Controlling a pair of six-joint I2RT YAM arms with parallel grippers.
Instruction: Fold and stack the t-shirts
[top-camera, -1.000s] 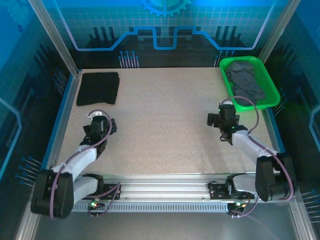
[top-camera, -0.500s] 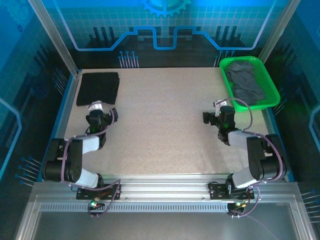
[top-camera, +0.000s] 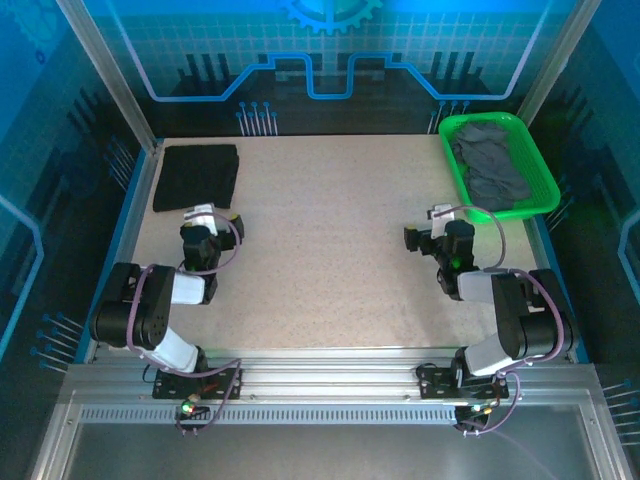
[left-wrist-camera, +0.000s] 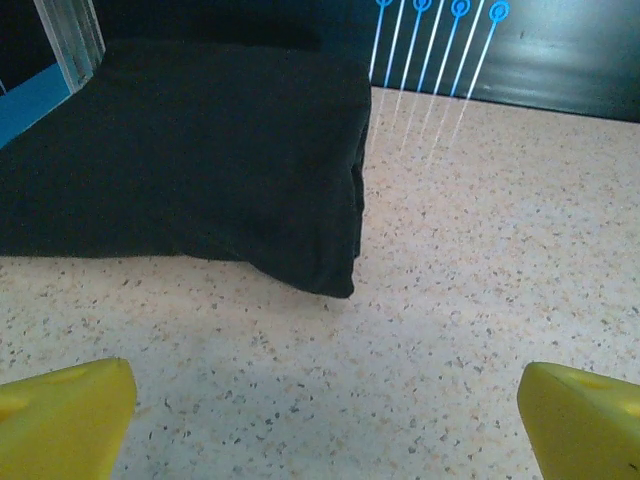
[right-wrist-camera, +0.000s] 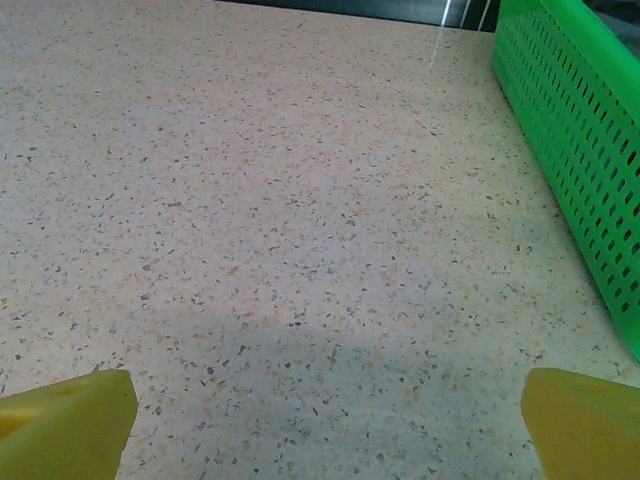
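A folded black t-shirt (top-camera: 196, 176) lies flat at the table's far left corner; in the left wrist view the black t-shirt (left-wrist-camera: 190, 160) sits just ahead of the fingers. Dark grey t-shirts (top-camera: 490, 160) are heaped in the green basket (top-camera: 545, 190) at the far right. My left gripper (top-camera: 203, 228) hovers over the table just short of the black shirt, open, its yellow fingertips (left-wrist-camera: 65, 415) wide apart over bare table. My right gripper (top-camera: 432, 235) is open too, with nothing between its fingertips (right-wrist-camera: 585, 420), and sits left of the basket wall (right-wrist-camera: 580, 140).
The speckled tabletop (top-camera: 330, 240) stretches between the two arms. Aluminium frame posts and blue side rails (top-camera: 125, 215) border the table. The basket's perforated wall stands close on the right gripper's right side.
Both arms have swung their elbows forward. The left gripper has crept a little toward the black shirt; the right gripper has held about the same place.
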